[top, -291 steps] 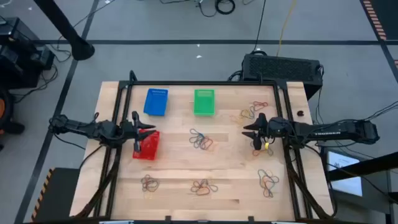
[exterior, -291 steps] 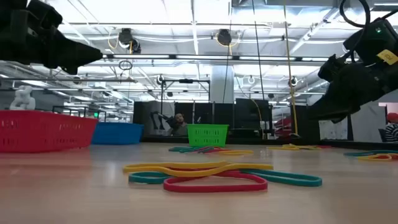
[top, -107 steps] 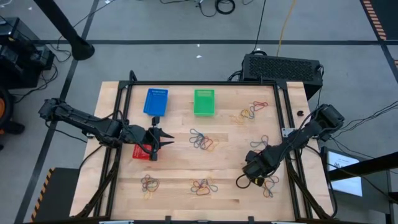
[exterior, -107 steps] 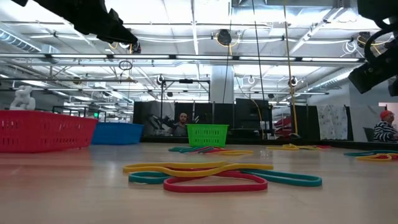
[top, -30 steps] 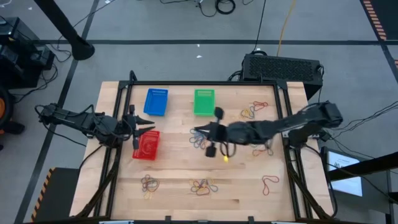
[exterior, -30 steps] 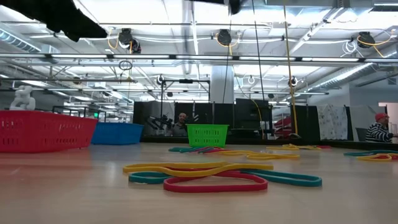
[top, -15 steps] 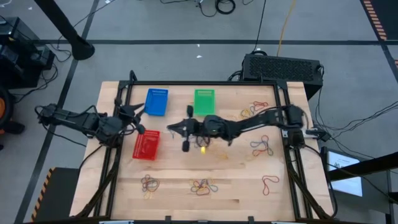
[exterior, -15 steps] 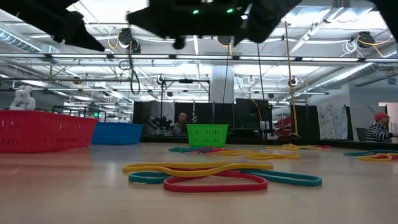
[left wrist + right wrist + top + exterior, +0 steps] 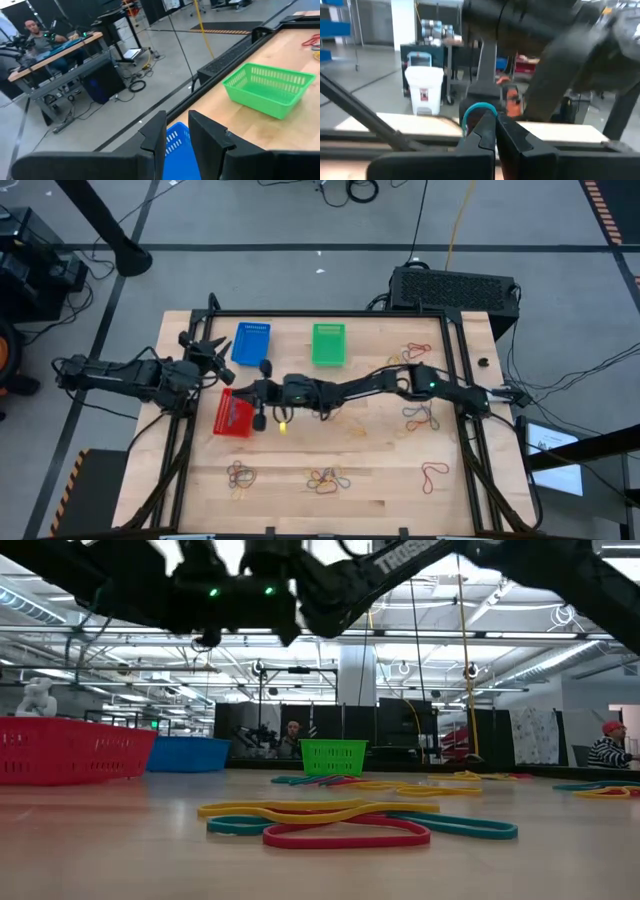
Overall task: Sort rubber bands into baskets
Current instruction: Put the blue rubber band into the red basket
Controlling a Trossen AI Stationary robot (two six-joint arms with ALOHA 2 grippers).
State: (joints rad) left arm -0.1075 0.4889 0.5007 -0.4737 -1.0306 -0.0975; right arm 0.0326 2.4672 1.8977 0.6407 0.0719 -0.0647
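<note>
My right gripper (image 9: 495, 131), fingers pinched on a thin blue rubber band (image 9: 479, 109), hangs above the back edge of the red plastic mesh basket (image 9: 233, 415). Released early, the band likely lands on wood. My left gripper (image 9: 205, 350), slightly parted, empty, waits near the blue mesh basket (image 9: 250, 343).

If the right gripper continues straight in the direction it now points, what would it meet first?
Probably the left arm. In the high view the right gripper, shut on a blue rubber band, points across the table toward it. Its height is unclear, so it may pass above or below it.
</note>
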